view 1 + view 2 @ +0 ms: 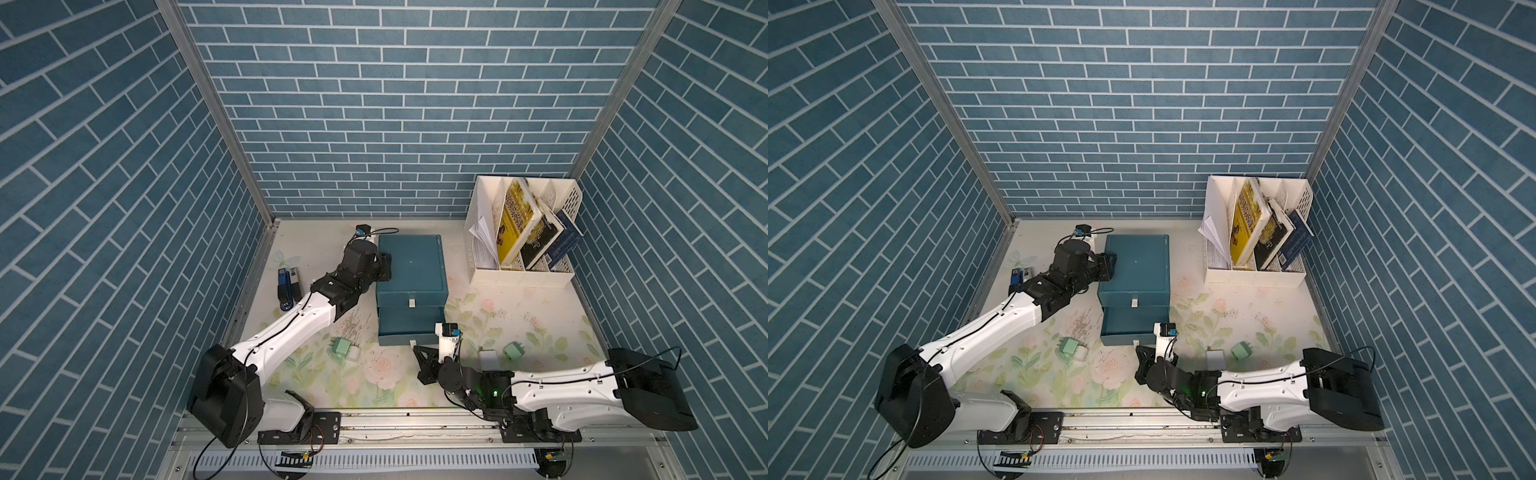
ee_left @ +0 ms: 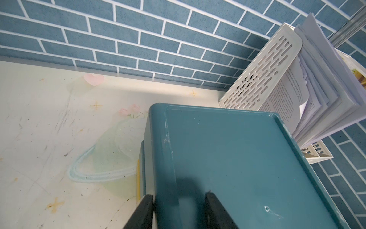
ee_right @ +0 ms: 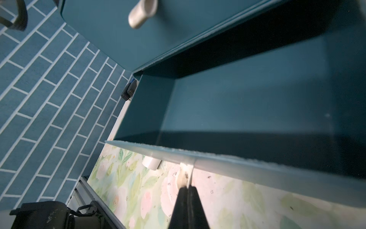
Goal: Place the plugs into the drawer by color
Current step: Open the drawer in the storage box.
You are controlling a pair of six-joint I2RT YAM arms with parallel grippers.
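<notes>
right gripper [image 3: 186, 186]: lower middle in both top views, at the front of the open drawer; fingers pressed together on the tab [image 3: 185, 174].
tab: white, on the front rim of the open drawer, pinched between the fingers.
open drawer [image 3: 146, 111]: stands out from the cabinet toward the lower edge of the frame, just under the top drawer; its teal floor shows in the right wrist view.
left mint plug [image 1: 341, 347]: on the worktop [image 1: 374, 376], lower left of the cabinet, touching the left white plug [image 1: 354, 353].
right white plug [image 1: 487, 357]: lower right of the cabinet, just above the right arm; the right mint plug [image 1: 514, 350] lies near it, a little apart.
cabinet [image 1: 411, 257]: dark teal, middle of the frame.
top drawer [image 1: 395, 297]: shut, with its own white handle.
left gripper [image 2: 178, 195]: at the cabinet's left top edge; fingers apart, one beside the side wall, the other over the top. I cannot tell whether they squeeze it.
staplers [image 1: 286, 291]: blue and black, side by side at middle left, near the wall.
rack [image 1: 519, 276]: white, perforated, upper right of the worktop, with leaning books [image 1: 517, 220].
</notes>
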